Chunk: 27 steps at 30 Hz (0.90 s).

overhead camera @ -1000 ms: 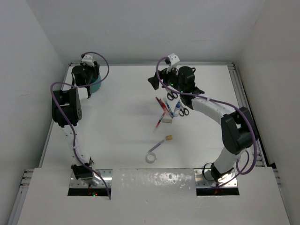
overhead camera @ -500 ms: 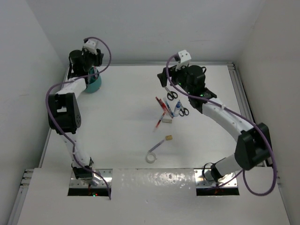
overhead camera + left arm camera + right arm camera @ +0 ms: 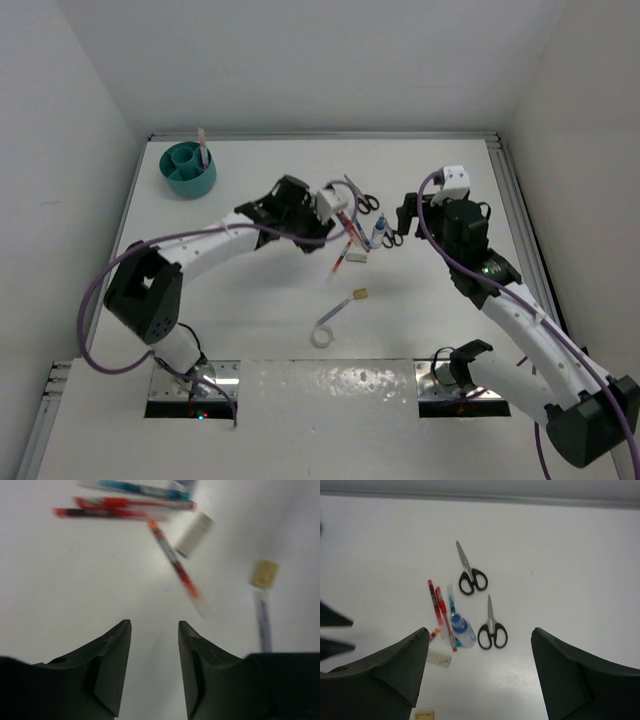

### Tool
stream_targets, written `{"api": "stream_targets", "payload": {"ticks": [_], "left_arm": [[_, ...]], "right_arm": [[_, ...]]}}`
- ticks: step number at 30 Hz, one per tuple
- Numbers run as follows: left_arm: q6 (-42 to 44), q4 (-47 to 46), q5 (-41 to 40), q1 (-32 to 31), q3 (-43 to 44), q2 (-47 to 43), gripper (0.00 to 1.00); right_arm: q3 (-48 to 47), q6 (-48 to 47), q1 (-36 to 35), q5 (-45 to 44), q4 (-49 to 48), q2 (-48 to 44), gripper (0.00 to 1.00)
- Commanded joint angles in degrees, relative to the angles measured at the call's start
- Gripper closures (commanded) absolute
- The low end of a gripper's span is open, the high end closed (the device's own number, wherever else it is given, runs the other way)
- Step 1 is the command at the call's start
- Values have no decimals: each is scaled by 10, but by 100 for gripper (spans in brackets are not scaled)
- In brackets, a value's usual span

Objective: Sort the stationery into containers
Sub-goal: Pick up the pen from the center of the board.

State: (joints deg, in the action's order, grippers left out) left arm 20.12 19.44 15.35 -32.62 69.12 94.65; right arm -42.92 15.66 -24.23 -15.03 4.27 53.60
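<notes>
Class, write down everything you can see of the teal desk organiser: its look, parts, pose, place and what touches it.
The teal organiser is a round cup, plastic by its look, with inner dividers forming compartments. It stands upright on the white table near the far left corner. One thin pink pen stands in its right side, sticking up past the rim. Nothing else touches it.

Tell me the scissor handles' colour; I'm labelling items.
Black on both, the farther scissors and the nearer scissors; right wrist view shows it best.
</notes>
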Motion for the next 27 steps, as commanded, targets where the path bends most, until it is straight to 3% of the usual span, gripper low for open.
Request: {"api": "stream_targets", "payload": {"ticks": [1,6,12,20,27], "left_arm": [[-14,-5,-34,-72,-76,-107,57],[-108,-29,-27,-137,-140,-112,48],[-137,-126,-52,-214,-221,-96,44],[-180,-166,-69,-240,-209,-32,43],[-159,-134,-151,-266,-173,25,50]], "right_arm": [[33,57,-2,-40,46,-48,20],[70,88,-10,-42,83,-114,25],[78,100,-11,-62,149,-134,25],[111,133,-11,-65,174,-169,26],[122,130,-11,-86,190,-192,26]]}}
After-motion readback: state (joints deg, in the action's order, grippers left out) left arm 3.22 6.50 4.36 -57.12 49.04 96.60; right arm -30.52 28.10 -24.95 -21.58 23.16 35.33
